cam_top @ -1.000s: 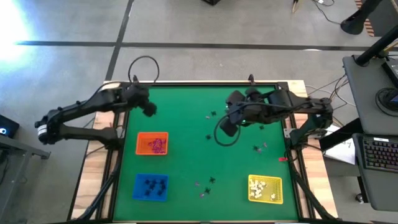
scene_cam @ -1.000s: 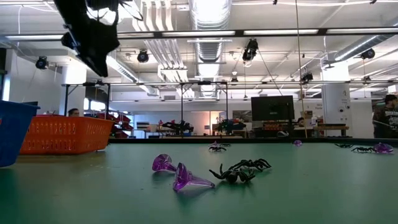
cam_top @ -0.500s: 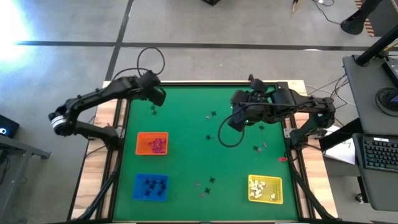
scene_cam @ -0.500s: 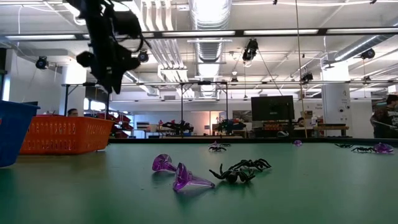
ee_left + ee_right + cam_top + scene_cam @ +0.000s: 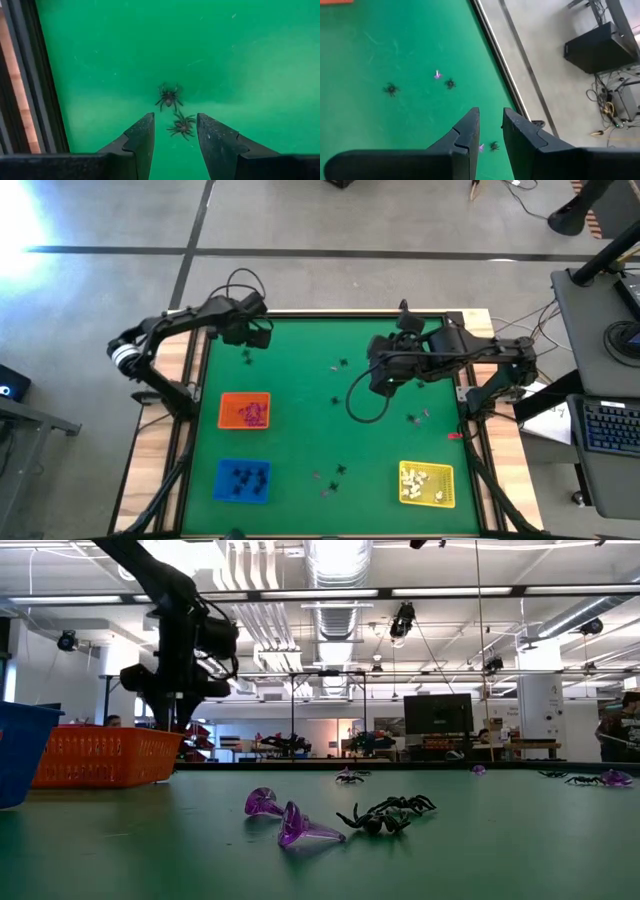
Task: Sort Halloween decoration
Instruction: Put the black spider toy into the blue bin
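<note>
Left hand [image 5: 174, 137]: parted, empty, poised above far left corner of green felt-topped bench [image 5: 300, 380]. Two small black plastic spiders [image 5: 169, 97] directly beneath; nearer spider [image 5: 182, 126] between the fingertips, farther one just beyond. Best lowered straight, centred on nearer spider, closed without catching its neighbour.

Right hand [image 5: 490, 130]: narrowly parted, empty, above mid-bench; black spiders and tiny purple trinket [image 5: 437, 75] scattered below.

Open green desk [image 5: 300, 430] lay between the three trays: orange tray [image 5: 244, 411], blue tray [image 5: 243, 480] and yellow tray [image 5: 427, 484]. The right arm's hanging cable loop [image 5: 366, 398] crossed the middle, high above the surface. Scattered spiders [image 5: 340, 470] dotted the centre.
</note>
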